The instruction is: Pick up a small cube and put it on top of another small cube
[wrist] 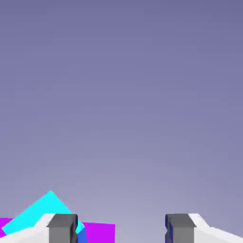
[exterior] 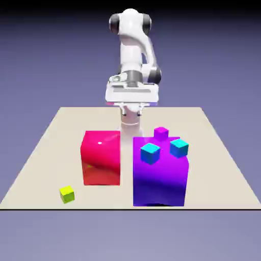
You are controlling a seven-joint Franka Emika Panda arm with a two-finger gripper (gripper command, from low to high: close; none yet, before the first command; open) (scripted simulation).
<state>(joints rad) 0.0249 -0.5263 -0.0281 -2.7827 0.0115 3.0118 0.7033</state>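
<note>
The small cube (exterior: 67, 193), a tiny lime one, lies on the table near the front edge at the exterior view's left, in front of the big red block (exterior: 101, 158). My gripper (exterior: 132, 108) hangs far behind it, above the back of the table, apart from every object. In the hand view the gripper (wrist: 121, 228) is open, its grey fingertips (wrist: 61, 228) wide apart with only backdrop between them. The lime cube is out of the hand view.
A big purple block (exterior: 159, 173) stands right of the red one. On its top sit two small cyan cubes (exterior: 150, 153) (exterior: 179, 148) and a small magenta cube (exterior: 161, 133). A cyan cube (wrist: 40, 211) and purple surface (wrist: 100, 232) show at the hand view's lower left.
</note>
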